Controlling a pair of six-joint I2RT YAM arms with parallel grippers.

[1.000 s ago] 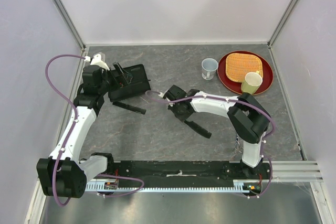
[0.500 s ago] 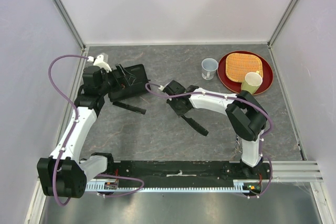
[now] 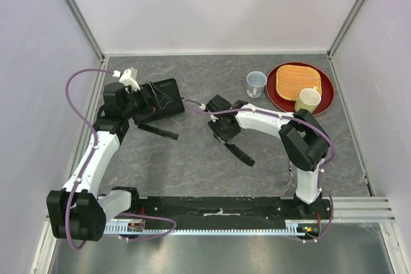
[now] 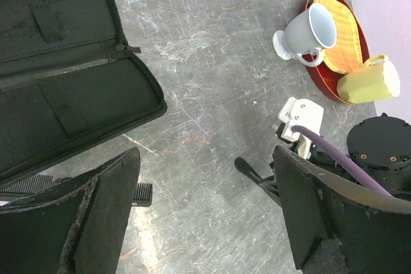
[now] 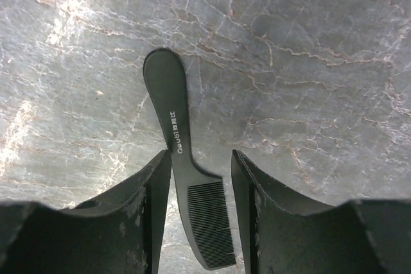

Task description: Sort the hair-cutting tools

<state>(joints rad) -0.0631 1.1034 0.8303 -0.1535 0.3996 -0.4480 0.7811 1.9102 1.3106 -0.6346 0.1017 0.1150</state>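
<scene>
A black comb with a narrow handle (image 5: 176, 126) lies flat on the grey table, also seen in the top view (image 3: 239, 152). My right gripper (image 5: 200, 156) straddles it, open: the left finger (image 5: 151, 184) is right against the comb's edge and a gap shows on the other side. A plain straight comb (image 3: 158, 131) lies just in front of the open black case (image 3: 166, 93); its end (image 4: 142, 194) shows in the left wrist view. My left gripper (image 4: 205, 158) hangs wide open and empty above the case (image 4: 64, 81). Thin silver scissors (image 3: 290, 174) lie by the right arm's base.
At the back right stand a white cup (image 3: 256, 83) and a red plate (image 3: 324, 104) carrying a woven mat (image 3: 297, 79) and a yellow mug (image 3: 308, 101). Side walls enclose the table. The right arm's wrist (image 4: 300, 117) is close to the left gripper.
The right gripper's jaws have spread apart around the handled comb, and that arm has shifted slightly back and left. The left wrist has turned a little over the case.
</scene>
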